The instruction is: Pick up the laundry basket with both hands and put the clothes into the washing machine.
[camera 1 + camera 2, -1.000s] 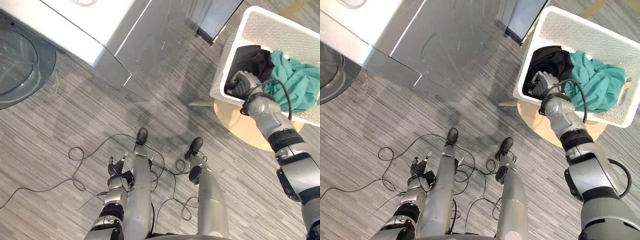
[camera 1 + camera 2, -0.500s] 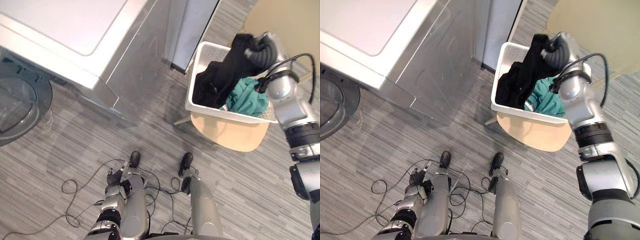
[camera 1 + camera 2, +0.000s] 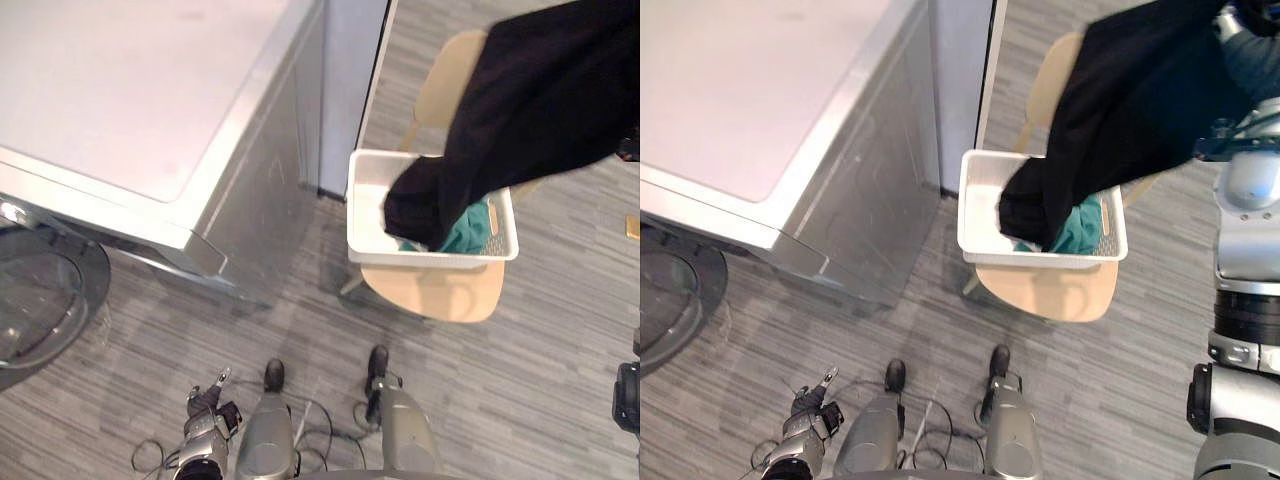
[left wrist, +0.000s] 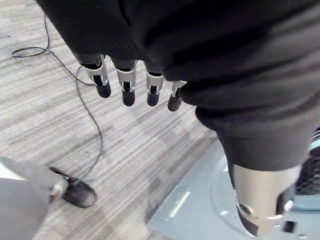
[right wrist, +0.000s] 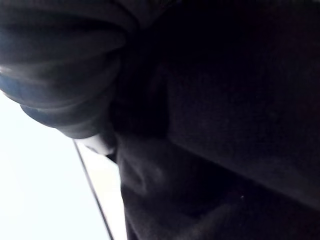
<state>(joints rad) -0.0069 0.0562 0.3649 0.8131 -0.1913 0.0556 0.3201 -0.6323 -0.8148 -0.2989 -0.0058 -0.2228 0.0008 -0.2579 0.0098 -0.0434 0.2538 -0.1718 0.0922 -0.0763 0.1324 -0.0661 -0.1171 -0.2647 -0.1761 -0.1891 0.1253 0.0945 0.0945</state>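
Black garment (image 3: 540,90), teal cloth (image 3: 468,232), white, seemingly perforated basket (image 3: 370,215).

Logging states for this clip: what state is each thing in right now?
Washing machine door: open.
Laundry basket: on the chair, not lifted.
Black garment: lifted, hanging from the right hand, lower end in the basket.
Teal garment: in the basket.
Left hand: open, empty, hanging low.
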